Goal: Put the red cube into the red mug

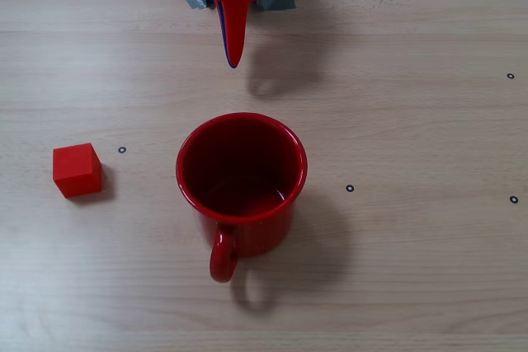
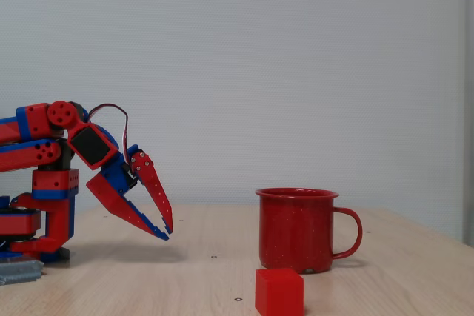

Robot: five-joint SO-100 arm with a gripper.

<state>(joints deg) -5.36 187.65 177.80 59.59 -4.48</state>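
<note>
**Cube waits untouched, fingers closed and empty**

Nearest the lens in the side-on fixed view sits the red cube [image 2: 279, 291], low in the frame, just in front of the red mug [image 2: 298, 230] and a little to its left. From overhead, the red cube [image 1: 77, 170] rests at the left middle of the worktop [image 1: 412, 121], well apart from the red mug [image 1: 241, 183], which stands at centre with its handle pointing toward the bottom edge and nothing inside.

By its looks the cube is a light, rigid block with a matte skin and sharp edges, so it should neither crush nor slip readily. Two opposite flat faces offer the sensible hold; since it sits turned slightly against the frame edges in the overhead view, the fingers would probably need to square up to those faces. The mug appears glossy and heavier, and its wide mouth leaves generous room for a drop.

Only the side view shows the gripper [image 2: 167, 232] raised off the worktop at lower left, its tips closed together and holding nothing. Overhead, the gripper [image 1: 233, 59] reads as a single red blade at top centre. That overhead view alone reveals the true sideways gap between cube and mug and the mug's bare interior.
</note>
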